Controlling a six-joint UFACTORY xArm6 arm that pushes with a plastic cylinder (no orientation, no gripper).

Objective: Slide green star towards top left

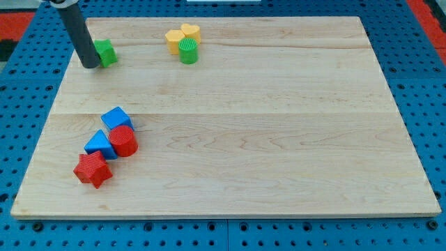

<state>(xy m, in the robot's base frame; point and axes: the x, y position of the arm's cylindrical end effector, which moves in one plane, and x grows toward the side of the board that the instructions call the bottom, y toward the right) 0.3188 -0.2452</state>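
Already your tip [90, 65] touches the green star [105, 52] on its left side, near the tabletop's [244, 125] top-left corner. No pincer exists on this rod. Push rightward from there and you'd drive it away from the corner.

Pale wood-grain surface [279, 125] on blue perforated base [432, 84]. Dark grey rod, my tip [90, 65]. Green star [106, 53], ridged green cylinder [188, 50], two yellow blocks [180, 36], two blue blocks [116, 119], red cylinder [124, 141], red star [93, 169].
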